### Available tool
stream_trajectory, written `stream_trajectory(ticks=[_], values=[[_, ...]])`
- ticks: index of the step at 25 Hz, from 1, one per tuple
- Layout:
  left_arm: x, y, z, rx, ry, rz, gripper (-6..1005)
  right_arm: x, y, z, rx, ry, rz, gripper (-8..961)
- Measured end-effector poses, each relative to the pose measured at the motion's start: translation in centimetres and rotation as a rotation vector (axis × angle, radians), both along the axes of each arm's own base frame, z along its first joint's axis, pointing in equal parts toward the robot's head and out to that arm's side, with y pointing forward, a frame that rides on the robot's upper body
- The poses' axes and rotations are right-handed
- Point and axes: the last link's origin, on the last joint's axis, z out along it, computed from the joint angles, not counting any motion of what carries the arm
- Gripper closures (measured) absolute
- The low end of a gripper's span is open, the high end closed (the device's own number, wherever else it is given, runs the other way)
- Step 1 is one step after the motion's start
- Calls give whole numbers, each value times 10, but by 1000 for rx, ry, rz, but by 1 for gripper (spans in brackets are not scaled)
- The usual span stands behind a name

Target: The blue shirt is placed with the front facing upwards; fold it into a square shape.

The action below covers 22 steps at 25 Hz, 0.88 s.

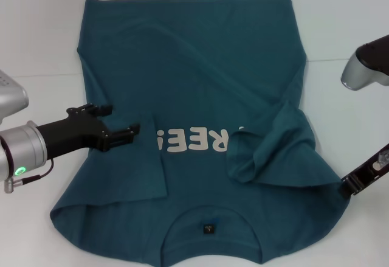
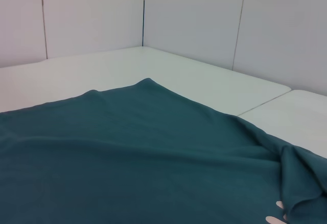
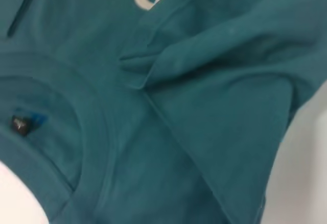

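I read white "REE" on the dark teal-blue cotton T-shirt [image 1: 194, 97] filling frame centre | small dark neck label [image 1: 209, 228] bottom centre | left gripper [image 1: 119, 122] open above folded sleeve | right gripper [image 1: 347, 186] lower right, can't tell | white table [image 1: 42, 30]

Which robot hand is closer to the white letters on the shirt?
Left. The left gripper sits right beside the white letters on the blue shirt; the right gripper is off at the shirt's edge.

Silver left arm [image 1: 24, 148] with green light, black left claw [image 1: 118, 124]; silver-and-black right arm [image 1: 368, 66].
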Motion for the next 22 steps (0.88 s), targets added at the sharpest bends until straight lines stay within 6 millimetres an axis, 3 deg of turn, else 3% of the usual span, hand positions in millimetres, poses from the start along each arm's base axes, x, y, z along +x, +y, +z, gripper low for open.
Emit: stream_trajectory(ticks=[3, 22], values=[[0, 0, 0, 2, 1, 1, 162, -1, -2, -1, -31, -40, 4, 918], [-1, 0, 0, -1, -2, 4, 163, 1, -10, 0, -93, -104, -21, 902]])
